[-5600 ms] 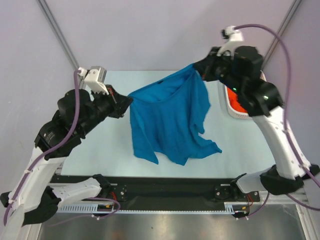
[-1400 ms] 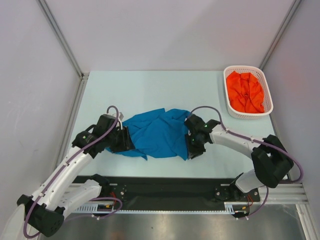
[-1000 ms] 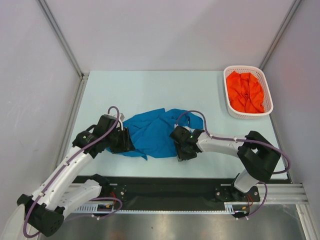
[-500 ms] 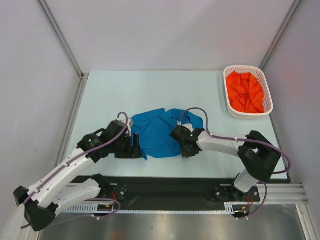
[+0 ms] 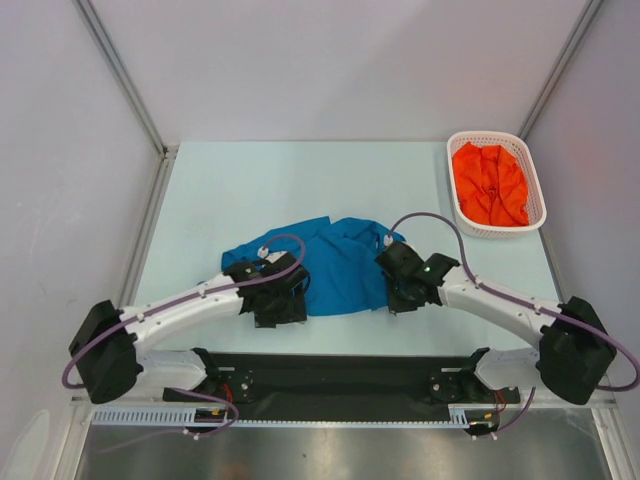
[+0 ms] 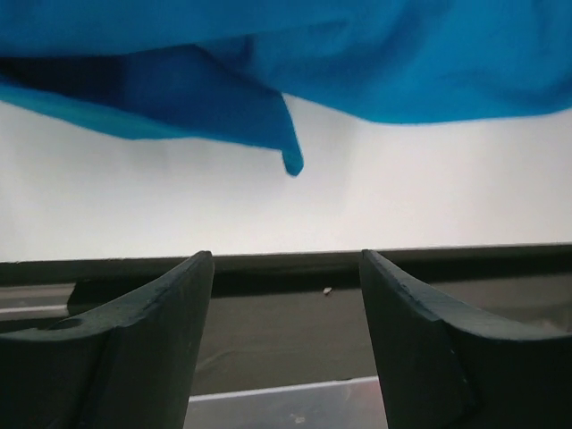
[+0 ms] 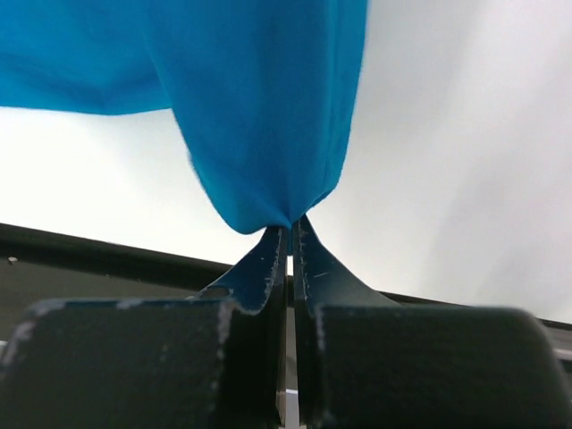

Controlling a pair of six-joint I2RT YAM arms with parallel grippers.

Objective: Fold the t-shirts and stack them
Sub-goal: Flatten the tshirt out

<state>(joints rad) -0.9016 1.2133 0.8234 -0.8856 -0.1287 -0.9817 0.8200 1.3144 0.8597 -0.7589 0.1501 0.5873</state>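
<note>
The blue t-shirt (image 5: 340,268) lies rumpled on the counter (image 5: 300,180), well left of the white lattice basket (image 5: 452,165) and nearer the arm bases, its long axis running left to right. The orange-red t-shirt (image 5: 490,185) sits bunched inside that basket. The right tool (image 7: 288,234), at the shirt's basket-side end, is pinched tight on blue cloth. The left tool (image 6: 284,268), farther from the basket, gapes wide and holds nothing.

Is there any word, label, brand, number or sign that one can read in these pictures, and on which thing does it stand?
None can be read in any view.
The blue shirt, the orange shirt and the basket show no print, tag or mark.
</note>
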